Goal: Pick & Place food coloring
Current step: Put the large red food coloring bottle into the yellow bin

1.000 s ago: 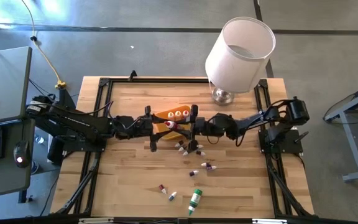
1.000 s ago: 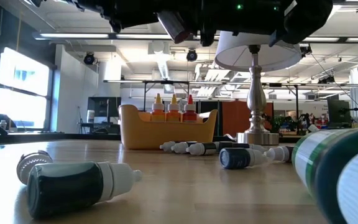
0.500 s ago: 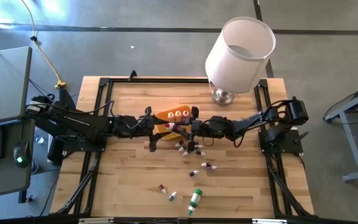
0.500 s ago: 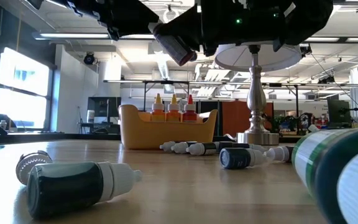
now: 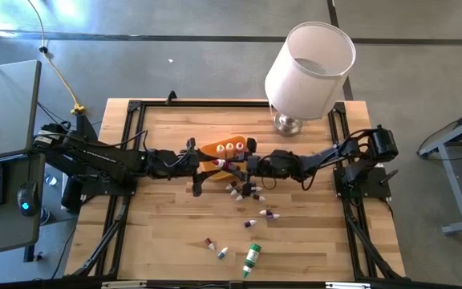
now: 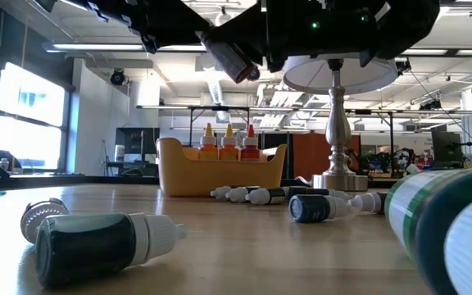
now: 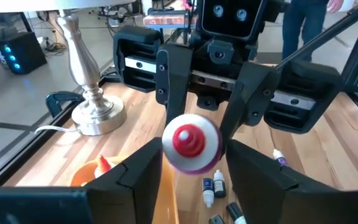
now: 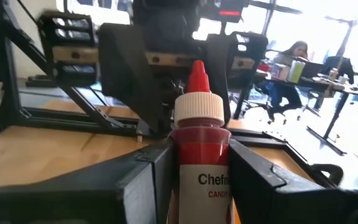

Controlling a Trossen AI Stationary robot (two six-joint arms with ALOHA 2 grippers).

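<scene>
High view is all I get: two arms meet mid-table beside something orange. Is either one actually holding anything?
Observer: Yes. The right wrist view shows the right gripper clamped on a red bottle with a white collar and a red tip.
Visitor: And the left one?
Observer: In the left wrist view, the left gripper is open, with the bottle's tip pointing toward it.
Visitor: What's the orange thing?
Observer: A tray. The low view shows three bottles standing upright in it.
</scene>
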